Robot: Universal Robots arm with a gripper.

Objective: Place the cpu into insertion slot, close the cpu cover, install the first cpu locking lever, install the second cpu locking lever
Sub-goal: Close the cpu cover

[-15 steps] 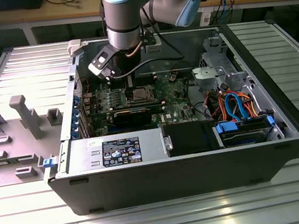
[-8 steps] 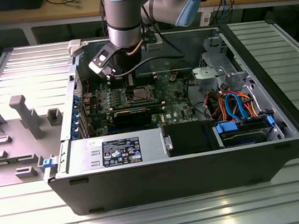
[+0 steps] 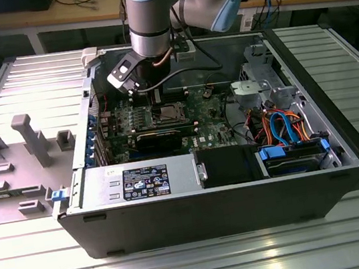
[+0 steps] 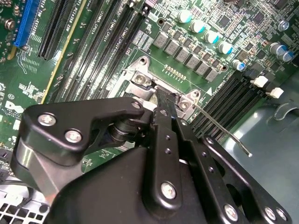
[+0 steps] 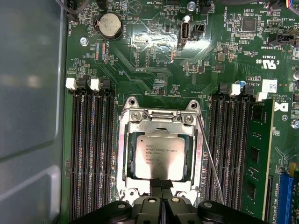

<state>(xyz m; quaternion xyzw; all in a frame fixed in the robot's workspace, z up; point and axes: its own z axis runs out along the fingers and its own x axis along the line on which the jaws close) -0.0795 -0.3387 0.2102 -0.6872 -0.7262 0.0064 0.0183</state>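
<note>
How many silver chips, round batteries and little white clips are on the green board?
Counted in the first wrist view:
cpu: 1
round battery: 1
white clips at the ends of the long black slots: 4
Total: 6

Ribbed metal table (image 3: 198, 260): bears one open black computer case (image 3: 212, 214); at the exterior view's left, one grey fixture plate (image 3: 33, 173) with raised blocks.
</note>
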